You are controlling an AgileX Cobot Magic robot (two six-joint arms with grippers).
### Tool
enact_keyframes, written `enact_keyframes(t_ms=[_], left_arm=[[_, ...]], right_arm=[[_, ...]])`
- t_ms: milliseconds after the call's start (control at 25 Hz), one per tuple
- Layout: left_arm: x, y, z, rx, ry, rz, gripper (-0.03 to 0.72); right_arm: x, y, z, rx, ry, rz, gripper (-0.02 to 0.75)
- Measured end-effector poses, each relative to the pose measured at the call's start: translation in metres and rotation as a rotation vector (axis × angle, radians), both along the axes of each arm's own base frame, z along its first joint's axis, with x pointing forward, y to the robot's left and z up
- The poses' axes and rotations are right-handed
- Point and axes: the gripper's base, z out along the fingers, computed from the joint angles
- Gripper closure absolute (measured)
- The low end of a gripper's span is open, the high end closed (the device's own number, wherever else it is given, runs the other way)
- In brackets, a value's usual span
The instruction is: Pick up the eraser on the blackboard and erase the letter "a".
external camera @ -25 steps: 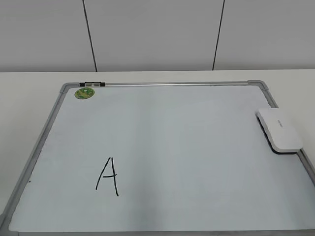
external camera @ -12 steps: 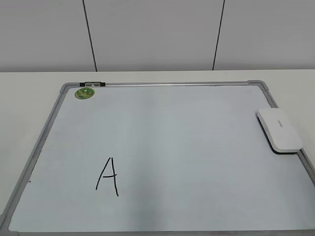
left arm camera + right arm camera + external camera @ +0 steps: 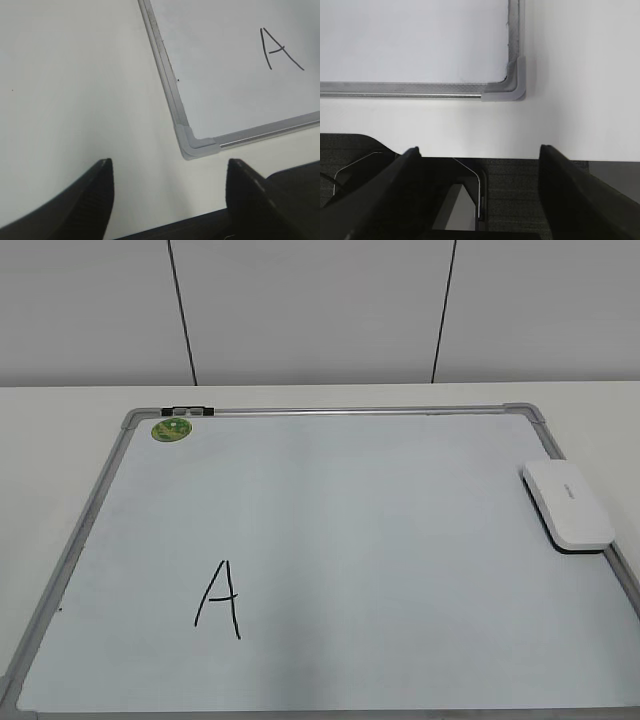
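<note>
The whiteboard point(image 3: 350, 411) lies flat on the table, a white board with a grey frame. The white eraser point(image 3: 567, 505) rests on its right edge. No lowercase "a" shows on the board; the only writing is a tall capital "A" point(image 3: 219, 598) at lower left, also in the left wrist view point(image 3: 280, 48). Neither gripper shows in the exterior view. My left gripper point(image 3: 170, 162) is open and empty above bare table beside the board's near left corner point(image 3: 192, 142). My right gripper point(image 3: 479, 149) is open and empty over the table's front edge, below the board's near right corner point(image 3: 516, 85).
A round green sticker point(image 3: 171, 428) and a small black clip point(image 3: 186, 411) sit at the board's far left corner. A white wall with dark seams stands behind the table. Dark flooring and the robot base point(image 3: 470, 200) show below the table's front edge.
</note>
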Motion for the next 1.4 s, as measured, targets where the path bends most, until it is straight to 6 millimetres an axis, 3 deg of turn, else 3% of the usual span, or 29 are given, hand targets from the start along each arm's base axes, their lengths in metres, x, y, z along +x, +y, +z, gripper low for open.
enact_keyframes(t_ms=[840,1400], left_arm=[[0.000,0.000,0.000,-0.001,-0.002,0.000,0.190],[-0.012,0.010,0.002,-0.020,-0.075,0.236,0.193]], right_arm=[[-0.005,0.000,-0.002,-0.001,-0.016,0.000,0.202],[-0.065,0.000,0.014,-0.005,-0.420,0.000,0.202]])
